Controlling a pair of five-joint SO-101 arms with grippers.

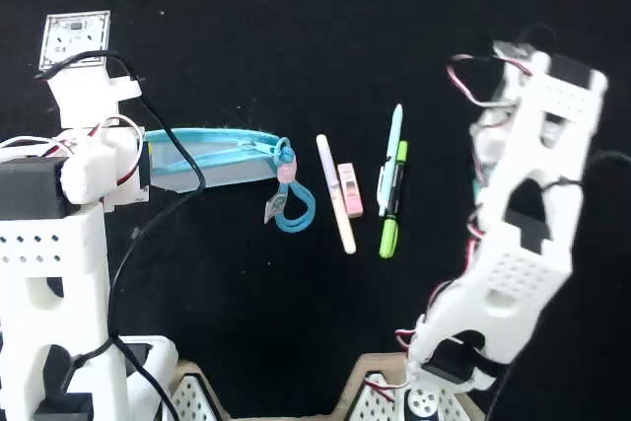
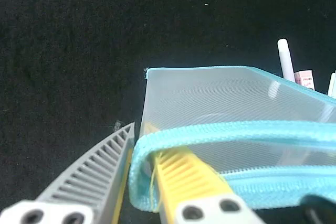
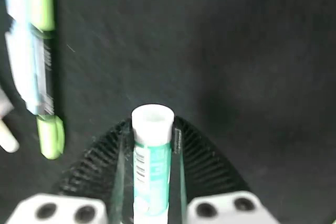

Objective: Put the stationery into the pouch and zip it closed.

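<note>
A translucent light-blue pouch (image 1: 212, 161) lies left of centre with its zip open. My left gripper (image 2: 140, 129) is shut on the pouch's (image 2: 226, 103) end rim, with the yellow finger (image 2: 184, 177) inside and the grey finger (image 2: 94, 177) outside. A white pen (image 1: 335, 194), pink eraser (image 1: 349, 189), light-blue pen (image 1: 391, 155) and green highlighter (image 1: 392, 206) lie in a row at the centre. My right gripper (image 3: 151, 124) is shut on a white-and-teal pen (image 3: 151, 161), held above the black cloth to the right of the green highlighter (image 3: 46, 77).
The zip pull carries a pink tag and a blue loop strap (image 1: 293, 206) lying toward the pens. The right arm (image 1: 532, 204) stands over the table's right side. The left arm's white wrist camera board sits at the back left. Black cloth covers the table.
</note>
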